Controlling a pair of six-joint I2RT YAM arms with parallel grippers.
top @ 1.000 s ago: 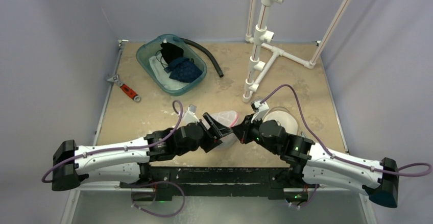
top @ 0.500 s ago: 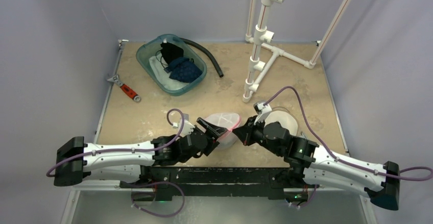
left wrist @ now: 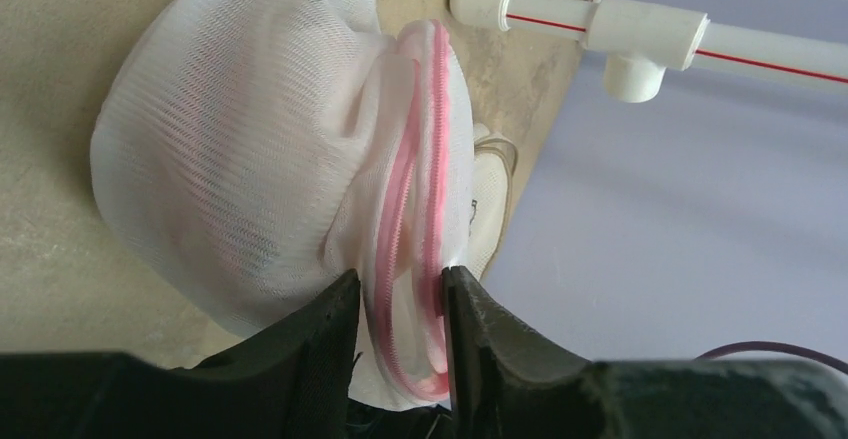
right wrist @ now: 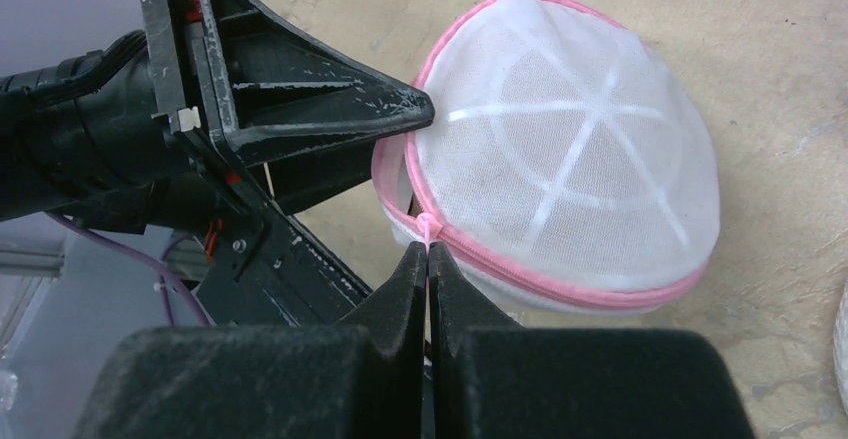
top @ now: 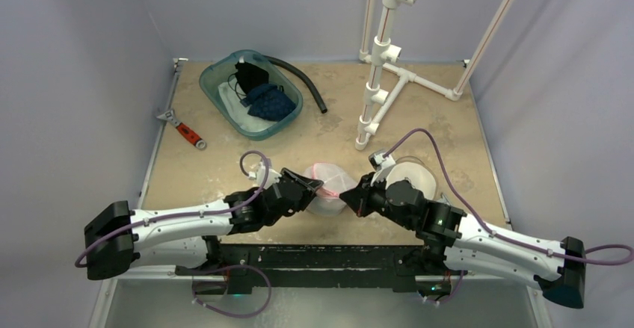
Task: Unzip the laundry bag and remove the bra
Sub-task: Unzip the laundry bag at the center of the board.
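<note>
Orange and silver, a wrench lies at the left edge of the table. Next comes a blue-green tub with dark clothes in it. A black hose curves just beside it. Near the front, the left gripper squeezes the pink edge of the white net laundry bag. Net fills the gap between its jaws. The bag sits on the table between the two grippers. I cannot see the bra through the net. The right gripper has its jaws pressed together on the little pink zip tab. A white pipe stand rises at the back right.
</note>
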